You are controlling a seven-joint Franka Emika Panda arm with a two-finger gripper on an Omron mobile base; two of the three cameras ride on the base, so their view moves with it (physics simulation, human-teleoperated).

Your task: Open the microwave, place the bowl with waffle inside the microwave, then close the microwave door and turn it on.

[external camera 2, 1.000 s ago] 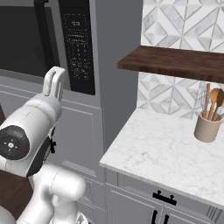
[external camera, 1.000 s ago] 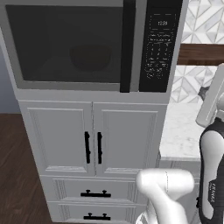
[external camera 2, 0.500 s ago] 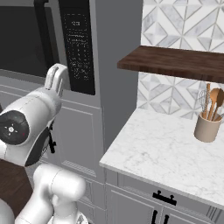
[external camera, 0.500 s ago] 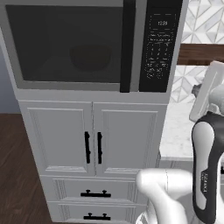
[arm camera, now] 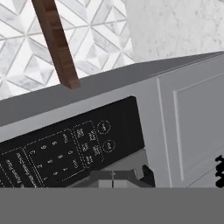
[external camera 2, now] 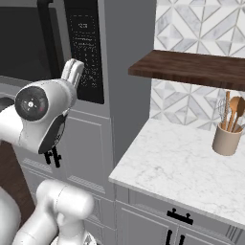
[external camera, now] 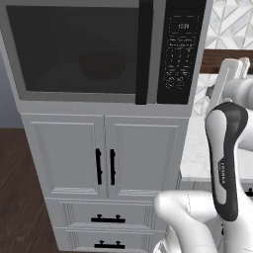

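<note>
We see the microwave door (external camera: 79, 52) shut, and through its dark glass a round dark shape that looks like the bowl with waffle (external camera: 102, 64), sitting near the middle of the cavity. So we judge that the placing and closing are done and only the switching-on is left.

Over the last second the arm has swung: in the left base view its dark-jointed link has risen from the right edge into the lower right, and in the right base view the big joint has lifted and moved right, toward the keypad panel (external camera 2: 85, 50). The hand view now looks, rolled to one side, at the keypad buttons (arm camera: 65, 151) close up, so we take this as the approach to a button press.

The gripper (arm camera: 114, 177) is barely seen at the bottom of the hand view; we cannot tell whether its fingers are spread or closed.

The microwave (external camera: 106, 52) faces us, its long axis running left to right, with the black bar handle (external camera: 144, 52) upright just left of the keypad.
</note>
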